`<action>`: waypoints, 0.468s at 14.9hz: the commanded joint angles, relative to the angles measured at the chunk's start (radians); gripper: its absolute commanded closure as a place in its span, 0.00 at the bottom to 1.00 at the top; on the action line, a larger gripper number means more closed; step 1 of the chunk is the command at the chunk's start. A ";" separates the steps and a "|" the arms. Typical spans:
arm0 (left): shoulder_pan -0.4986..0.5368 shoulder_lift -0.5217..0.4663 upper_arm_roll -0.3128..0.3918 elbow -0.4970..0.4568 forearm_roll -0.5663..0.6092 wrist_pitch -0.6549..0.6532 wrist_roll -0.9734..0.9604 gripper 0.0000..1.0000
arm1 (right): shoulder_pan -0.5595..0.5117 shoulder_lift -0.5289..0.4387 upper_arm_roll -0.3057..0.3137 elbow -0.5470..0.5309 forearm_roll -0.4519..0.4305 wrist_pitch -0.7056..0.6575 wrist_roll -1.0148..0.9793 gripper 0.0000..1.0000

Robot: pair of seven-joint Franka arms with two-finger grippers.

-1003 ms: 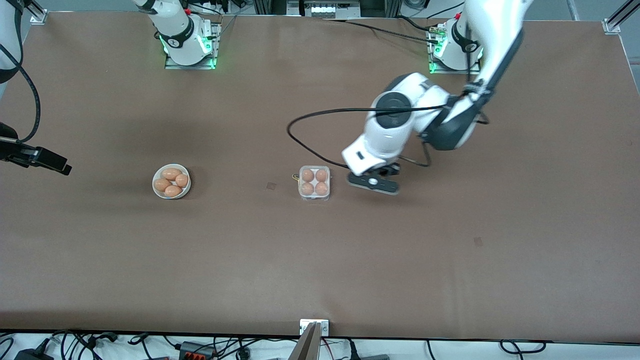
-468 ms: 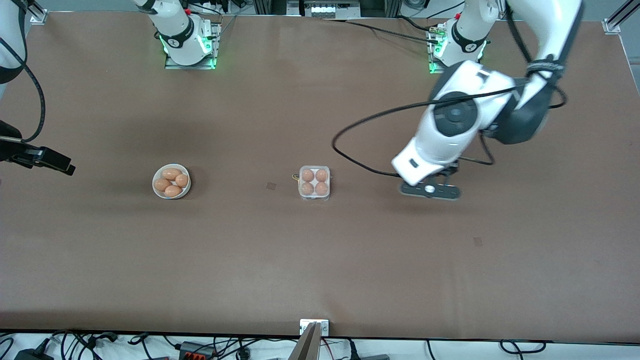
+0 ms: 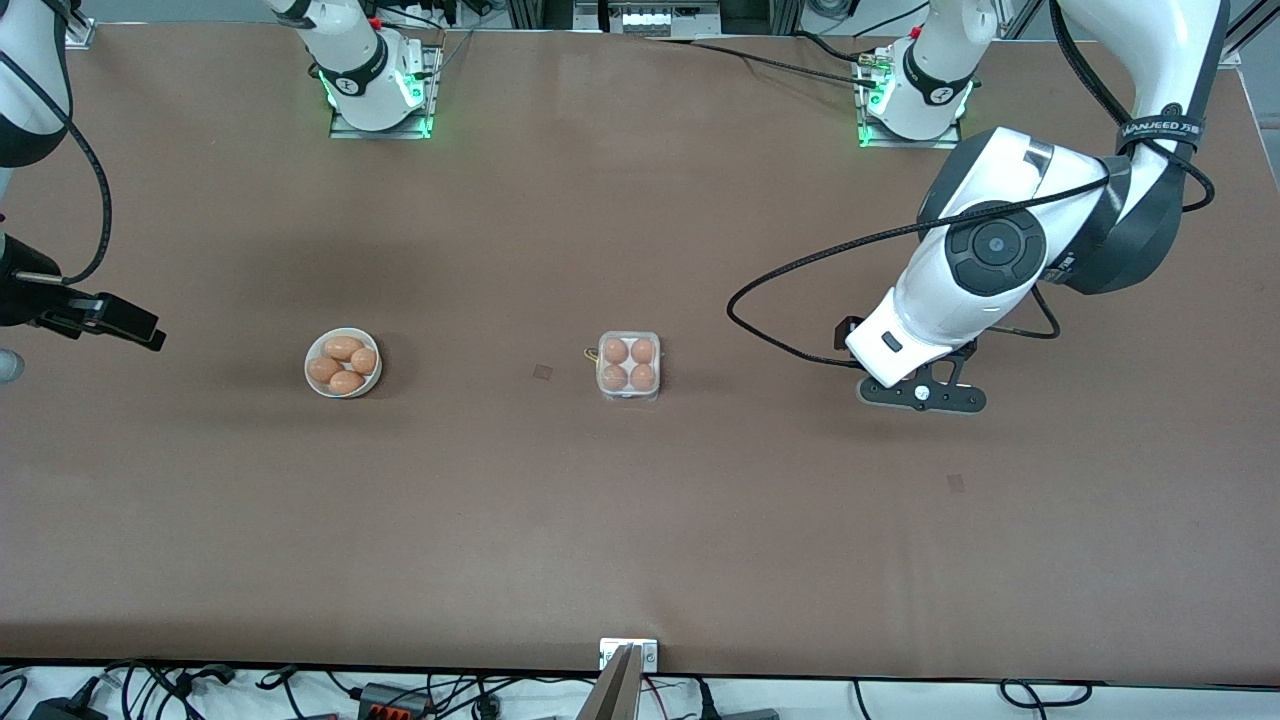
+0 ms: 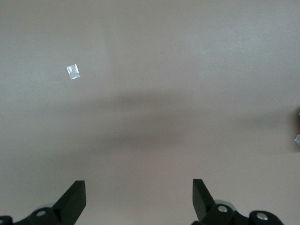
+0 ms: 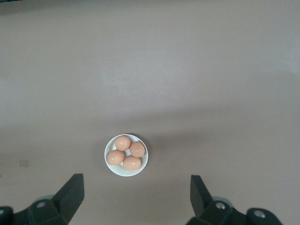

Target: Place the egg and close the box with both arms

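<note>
Hidden parts: in the front view my right gripper [image 3: 120, 325] is at the picture's edge, at the right arm's end of the table, and most of that arm is cut off. My left gripper [image 3: 922, 394] is partly covered by my own white wrist, so only part of its fingers shows there.
Left gripper state: in the left wrist view my left gripper [image 4: 139, 199] has both fingers [image 4: 75, 199] spread wide with nothing between them, only bare table [image 4: 164, 93] below.
Right gripper state: in the right wrist view my right gripper [image 5: 137, 197] is also spread wide and empty. This arm waits.
Box place: the box [image 3: 628, 365] sits near the middle of the table, well apart from both my grippers, between the bowl [image 3: 343, 362] and my left gripper.
Box direction: it looks almost square from above, so I cannot name a long axis. Its sides run about parallel to the table edges. Four eggs fill its four cells.
Lid: it is transparent, and I cannot say for sure if it is down over the eggs.
Small thing: a thin yellowish bit [image 3: 590, 353] lies touching the box on the side toward the bowl; I cannot tell what it is.
Only in right wrist view: the bowl [image 5: 126, 155] with four eggs appears there; the box does not.
Only in left wrist view: a small shiny square mark [image 4: 72, 71] on the table.
</note>
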 commanded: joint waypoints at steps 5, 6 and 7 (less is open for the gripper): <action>0.166 -0.101 0.002 0.122 -0.127 -0.140 0.227 0.00 | -0.002 -0.015 0.000 -0.004 0.005 -0.020 0.000 0.00; 0.160 -0.140 0.036 0.114 -0.139 -0.152 0.260 0.00 | -0.001 -0.015 0.000 -0.004 0.005 -0.020 0.000 0.00; 0.123 -0.177 0.113 0.105 -0.173 -0.169 0.285 0.00 | -0.001 -0.015 0.002 -0.004 0.005 -0.020 0.000 0.00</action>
